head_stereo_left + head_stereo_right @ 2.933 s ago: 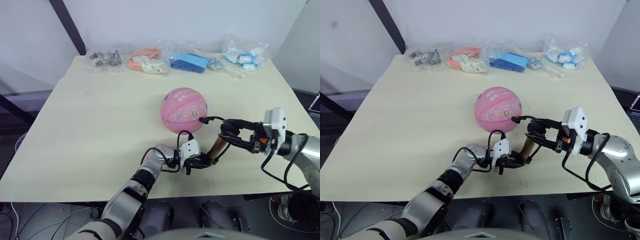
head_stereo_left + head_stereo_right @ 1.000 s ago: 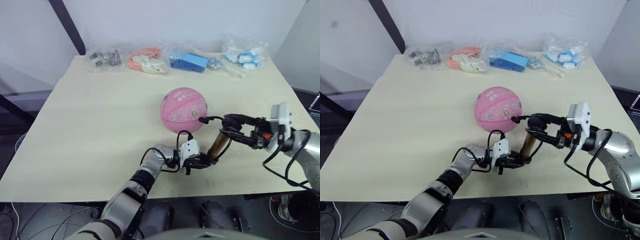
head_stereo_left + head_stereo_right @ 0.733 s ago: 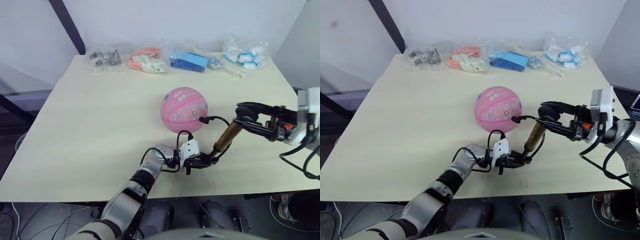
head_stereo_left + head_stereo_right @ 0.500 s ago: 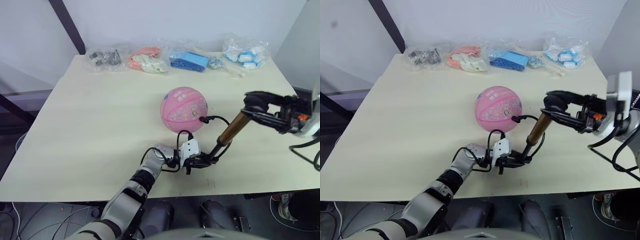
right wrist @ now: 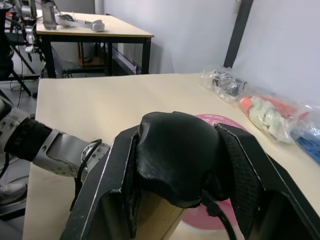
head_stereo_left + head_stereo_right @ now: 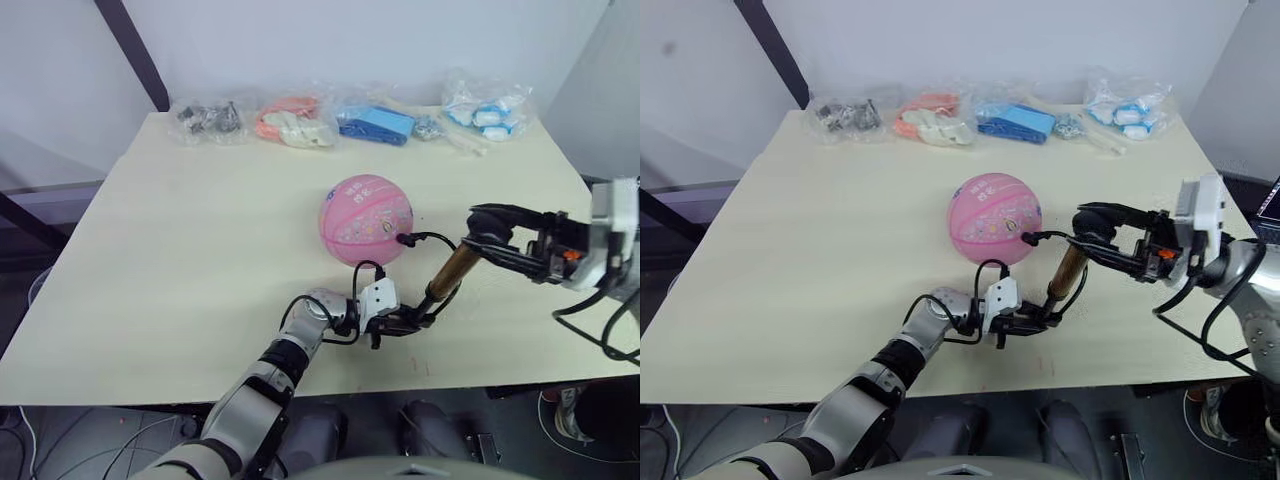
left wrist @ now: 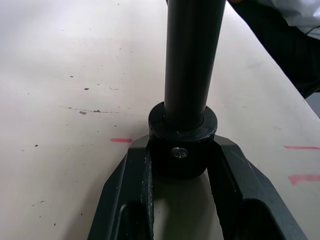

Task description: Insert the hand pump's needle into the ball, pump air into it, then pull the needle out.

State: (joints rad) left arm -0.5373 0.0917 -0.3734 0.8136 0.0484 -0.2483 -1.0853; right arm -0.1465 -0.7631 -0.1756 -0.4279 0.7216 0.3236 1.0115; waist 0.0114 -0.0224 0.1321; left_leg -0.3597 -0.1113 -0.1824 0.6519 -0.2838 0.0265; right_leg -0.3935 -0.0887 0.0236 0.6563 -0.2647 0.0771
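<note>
I see the left gripper [image 6: 398, 322] clamped on the hand pump [image 6: 449, 274] at its black base cap, low on the table [image 6: 180, 260]. The right gripper [image 6: 487, 232] grips the handle [image 5: 175, 157]. The hose [image 6: 432, 238] reaches the ball [image 6: 366, 219], mid-table; the needle is too small to make out.

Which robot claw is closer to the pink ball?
The left claw, clamping the pump's base in front of the ball. The right claw grips the pump's handle higher up, farther from the ball.
</note>
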